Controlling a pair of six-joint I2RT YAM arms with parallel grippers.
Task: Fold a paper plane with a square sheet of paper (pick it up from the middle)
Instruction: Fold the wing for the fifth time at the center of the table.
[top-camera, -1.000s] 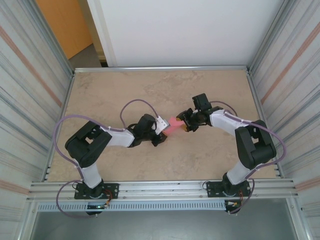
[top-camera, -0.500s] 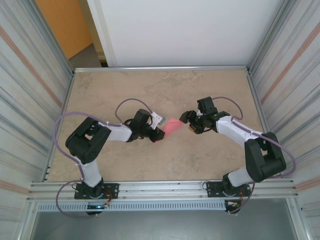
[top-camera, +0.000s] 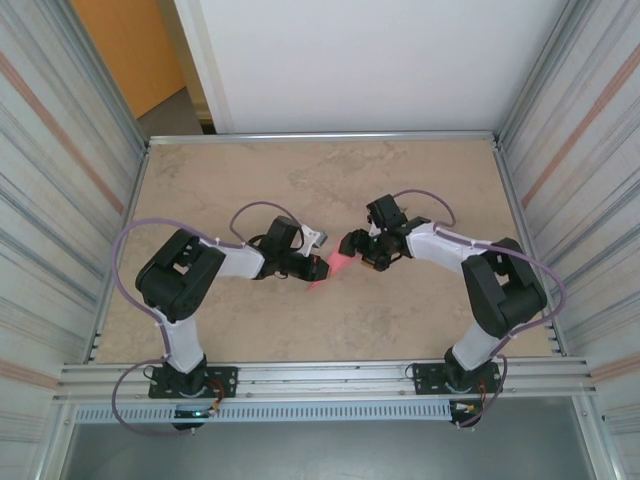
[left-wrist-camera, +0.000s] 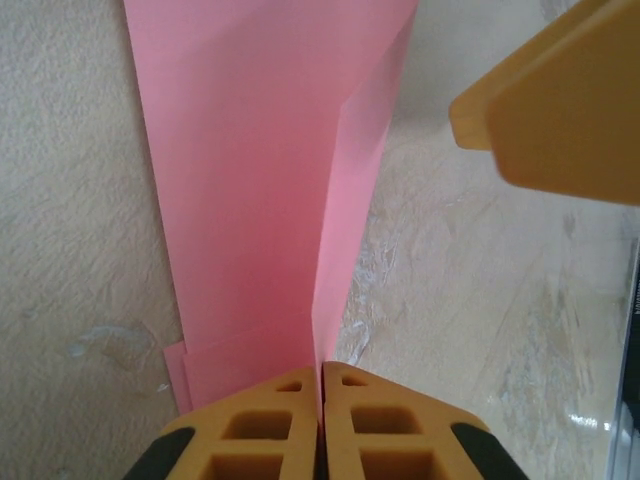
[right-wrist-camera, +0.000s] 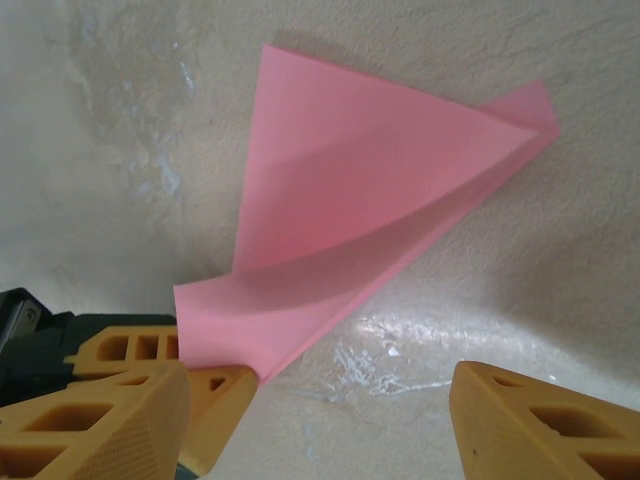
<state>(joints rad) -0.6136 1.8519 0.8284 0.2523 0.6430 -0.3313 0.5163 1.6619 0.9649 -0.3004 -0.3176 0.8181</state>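
Observation:
The square sheet of paper (top-camera: 338, 264) is pink-red and folded into a creased, pointed shape, low over the middle of the table. My left gripper (top-camera: 318, 266) is shut on the paper's raised fold (left-wrist-camera: 250, 180), its fingertips (left-wrist-camera: 280, 395) pressed together with the crease between them. My right gripper (top-camera: 352, 247) stands open just to the right of the paper, touching nothing. In the right wrist view the paper (right-wrist-camera: 370, 200) fans out ahead, and the right gripper (right-wrist-camera: 320, 400) has bare table between its fingers. One right finger (left-wrist-camera: 550, 110) shows in the left wrist view.
The beige marbled table (top-camera: 330, 180) is walled by metal rails and corrugated panels on the left (top-camera: 60, 200) and right (top-camera: 580, 200). A white wall stands behind. Both arms meet near the table's centre.
The right gripper opened, let go of the paper, drew back to the right, then came close again. The left gripper closed tight on the paper and holds it alone.

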